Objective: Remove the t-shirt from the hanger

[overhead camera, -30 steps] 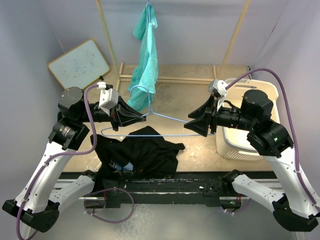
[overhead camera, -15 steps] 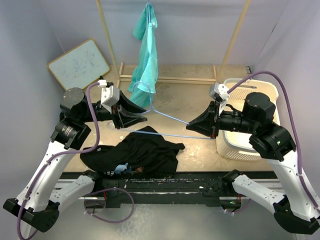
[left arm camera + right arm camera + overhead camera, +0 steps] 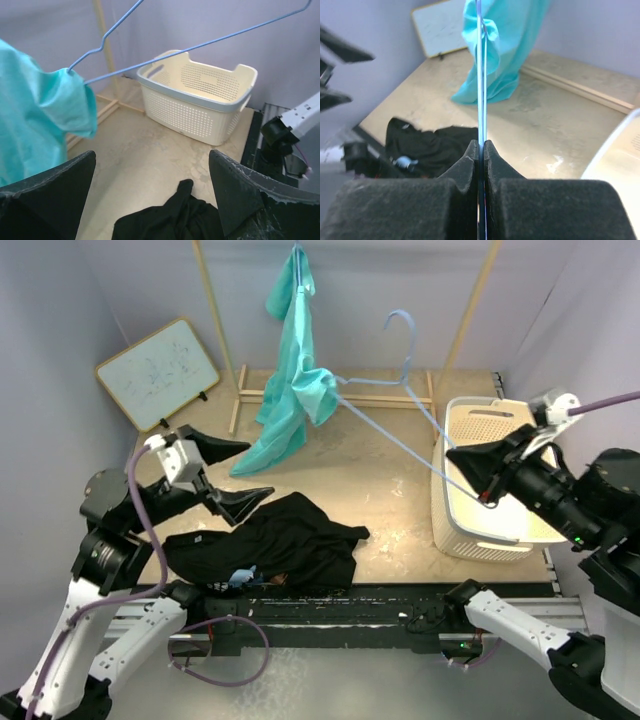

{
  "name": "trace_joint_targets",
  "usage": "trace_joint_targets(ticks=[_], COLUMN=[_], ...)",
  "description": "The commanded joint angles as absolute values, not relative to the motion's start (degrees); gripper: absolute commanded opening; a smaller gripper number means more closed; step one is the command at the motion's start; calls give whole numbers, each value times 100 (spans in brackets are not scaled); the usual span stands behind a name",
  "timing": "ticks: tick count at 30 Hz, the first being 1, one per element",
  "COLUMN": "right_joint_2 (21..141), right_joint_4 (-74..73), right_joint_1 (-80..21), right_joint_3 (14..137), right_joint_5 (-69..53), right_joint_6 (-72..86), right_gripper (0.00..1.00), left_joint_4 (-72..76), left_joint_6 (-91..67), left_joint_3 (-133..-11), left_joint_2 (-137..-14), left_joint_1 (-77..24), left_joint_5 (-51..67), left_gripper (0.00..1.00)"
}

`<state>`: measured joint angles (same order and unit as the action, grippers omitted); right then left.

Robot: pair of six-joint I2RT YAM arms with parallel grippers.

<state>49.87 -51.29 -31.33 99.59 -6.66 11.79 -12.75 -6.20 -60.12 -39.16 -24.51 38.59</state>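
Note:
A black t-shirt (image 3: 290, 545) lies crumpled on the table near the front edge, free of the hanger; it also shows as a black t-shirt (image 3: 175, 220) in the left wrist view. The blue wire hanger (image 3: 400, 445) is raised in the air, with my right gripper (image 3: 470, 478) shut on its lower wire above the basket. The hanger's left corner sits in a fold of a teal garment (image 3: 290, 370) that hangs from the rack. My left gripper (image 3: 235, 475) is wide open and empty, above the black t-shirt's left side.
A cream laundry basket (image 3: 490, 530) stands at the right, below the right gripper. A small whiteboard (image 3: 158, 370) leans at the back left. The wooden rack's posts (image 3: 215, 320) rise at the back. The left arm's cable loops near its wrist.
The left gripper opened, let go of the hanger and drew back to the left. The right gripper closed on the hanger and swung it up and to the right.

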Motion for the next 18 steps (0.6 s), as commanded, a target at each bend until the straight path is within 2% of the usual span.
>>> trace_joint_targets(ticks=[1,6,13,18], right_joint_2=[5367,5844,7151,8030], right_joint_4=[-5487,-4803,-3693,-2888], right_joint_1=[-3111,-3111,-3111,-3100], right_joint_3=[10363,10517,11443,12034], right_joint_5=[908,1942,2738,3204], right_joint_6=[1558,1587,1238,853], right_gripper=[0,0,0,0], left_joint_4=[-1466,-1762,-2096,-2288], left_joint_6=[-461,-510,-654,-666], left_joint_3=[-5771,-5188,-4582,-4605], left_joint_2=[-3489,-3020,-2488,-2340], left_joint_1=[-2461,-2465,-2461,-2461], left_joint_5=[2534,1662,1263,1099], left_gripper=[96,95,93,92])
